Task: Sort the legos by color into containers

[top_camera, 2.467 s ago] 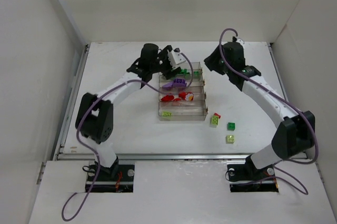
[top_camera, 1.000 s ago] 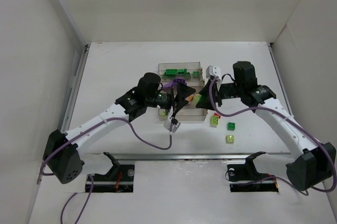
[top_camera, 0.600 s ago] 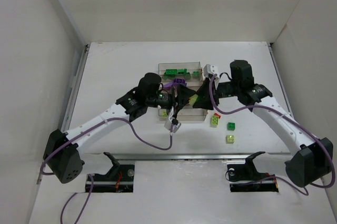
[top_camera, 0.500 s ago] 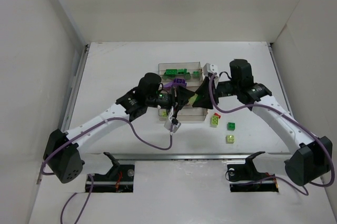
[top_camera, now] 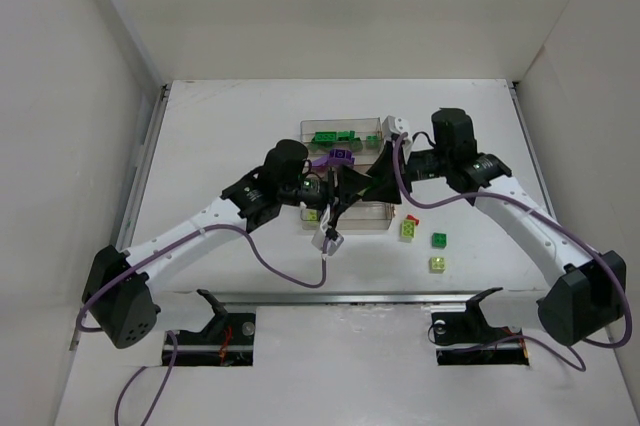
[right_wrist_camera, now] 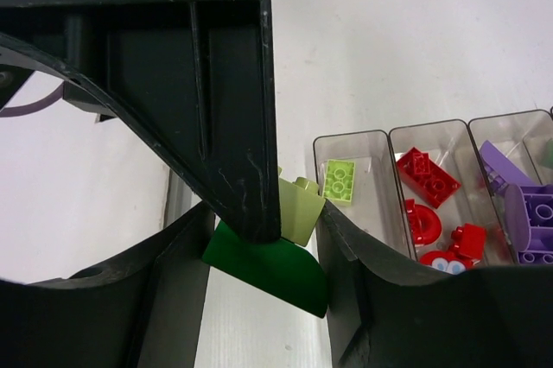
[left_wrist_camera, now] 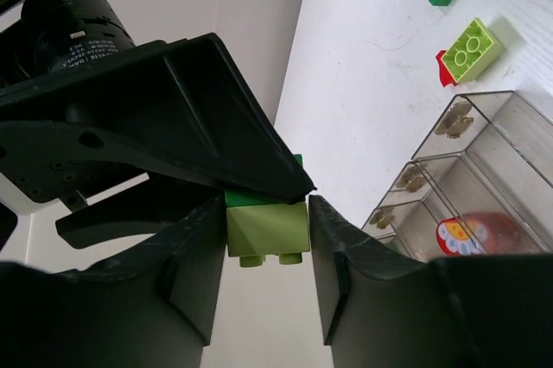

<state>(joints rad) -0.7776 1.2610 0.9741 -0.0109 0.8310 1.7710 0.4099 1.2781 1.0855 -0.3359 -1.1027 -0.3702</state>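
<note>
Lime brick [left_wrist_camera: 266, 228] with a dark green brick [right_wrist_camera: 268, 269] stuck to it is hanging in the air over the right end of the tray [top_camera: 306, 127], and both claws have hold of the pair. Left claw [left_wrist_camera: 266, 212] is pinched tight on the lime one, right claw [right_wrist_camera: 263, 234] is clamped on the dark green one, and the fingers are basically nose to nose.

A couple of seconds back it looked totally different. The left claw was over the tray's far rows and the right one was parked right beside the tray's far right corner. A second ago they'd already met over the tray, and since then the right claw has barely moved.

Tray's contents look the same: dark green in the far row, then purple, then red, lime nearest. The loose bricks [top_camera: 436, 264] just off the tray's near right corner haven't budged.
</note>
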